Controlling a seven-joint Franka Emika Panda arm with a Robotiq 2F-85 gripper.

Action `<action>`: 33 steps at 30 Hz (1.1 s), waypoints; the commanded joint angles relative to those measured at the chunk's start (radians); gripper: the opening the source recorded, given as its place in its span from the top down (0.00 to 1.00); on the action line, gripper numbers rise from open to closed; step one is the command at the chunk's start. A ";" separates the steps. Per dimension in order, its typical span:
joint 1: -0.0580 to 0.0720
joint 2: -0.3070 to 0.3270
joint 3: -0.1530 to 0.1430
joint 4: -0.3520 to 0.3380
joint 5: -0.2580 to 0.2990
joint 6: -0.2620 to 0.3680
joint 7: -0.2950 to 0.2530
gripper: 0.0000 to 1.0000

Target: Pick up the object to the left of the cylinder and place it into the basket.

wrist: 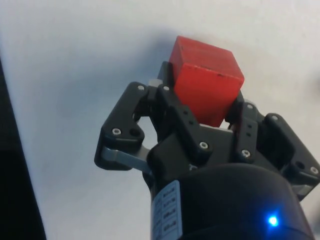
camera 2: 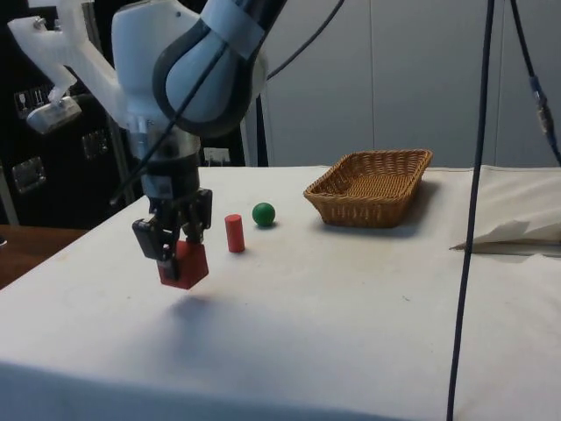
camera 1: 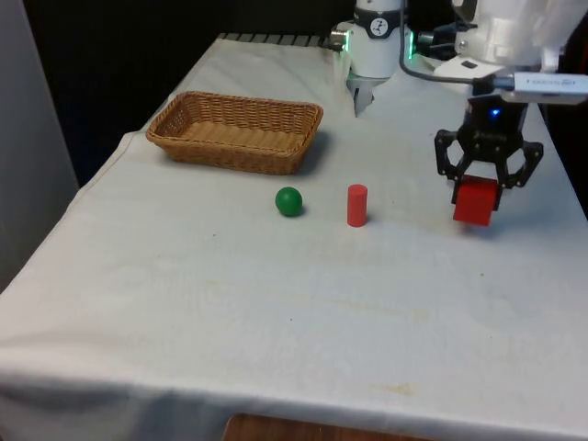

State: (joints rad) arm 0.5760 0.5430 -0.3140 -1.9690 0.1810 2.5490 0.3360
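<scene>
On the worktop there is one wicker basket, one green ball and one red cylinder. One red cube completes the set, and it sits between the fingers of the single black gripper. That makes four loose things in all: two of them red, one green, one of woven brown cane. One white cloth covers the worktop. Of balls, cylinders, cubes and baskets alike, there is a single one of each.

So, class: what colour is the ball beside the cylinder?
Green. The ball shows best in the front view.
</scene>
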 commanded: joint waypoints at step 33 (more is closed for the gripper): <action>-0.002 -0.283 -0.089 -0.241 -0.127 -0.006 -0.039 1.00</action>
State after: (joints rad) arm 0.5730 0.2660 -0.3980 -2.2060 0.0630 2.5460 0.2940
